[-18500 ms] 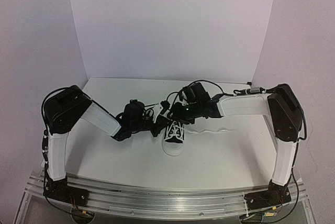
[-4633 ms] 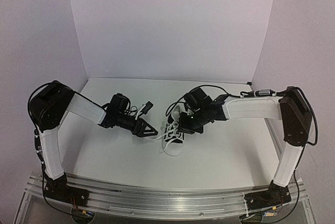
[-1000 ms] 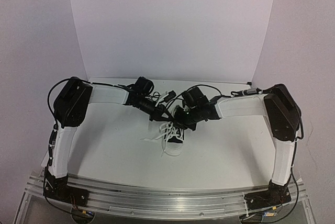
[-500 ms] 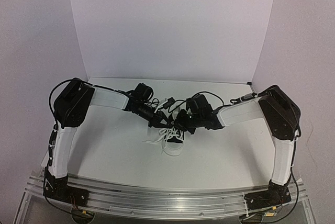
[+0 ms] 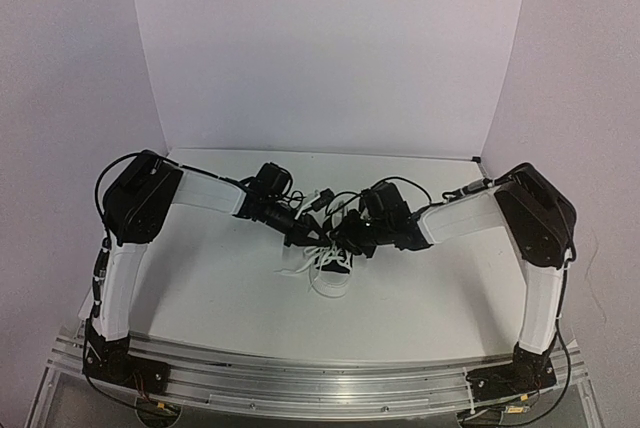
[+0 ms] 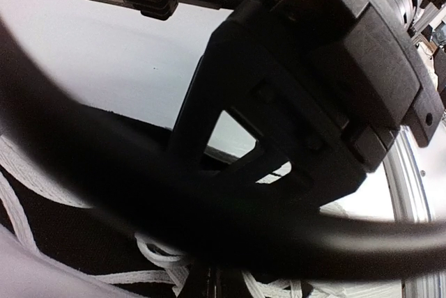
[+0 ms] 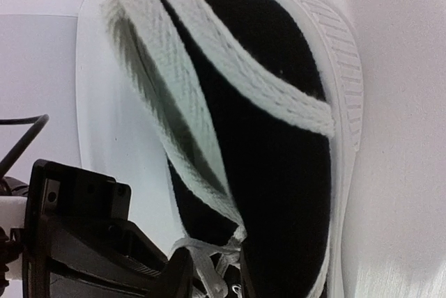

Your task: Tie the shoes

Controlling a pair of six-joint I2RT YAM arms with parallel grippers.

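The black sneaker [image 5: 332,273] sits near the middle of the white worktop [image 5: 210,288], with its white toe cap [image 5: 330,288] pointing to 6 o'clock. The left pincer [image 5: 308,233] reaches in from 10 o'clock and the right pincer [image 5: 346,238] from 2 o'clock. The 2 are just beside each other over the laced upper part at the 12 o'clock end. White laces [image 5: 298,266] lie loose over the top of the sneaker, with 1 strand trailing onto the worktop toward 9 o'clock. The left pincer is shut and the right pincer is slightly open, but I cannot tell whether either holds a lace. The wrist views show dark, blurred parts, white laces at the fingertips, and the sneaker's opening and side with its ribbed white sole [image 7: 343,61].
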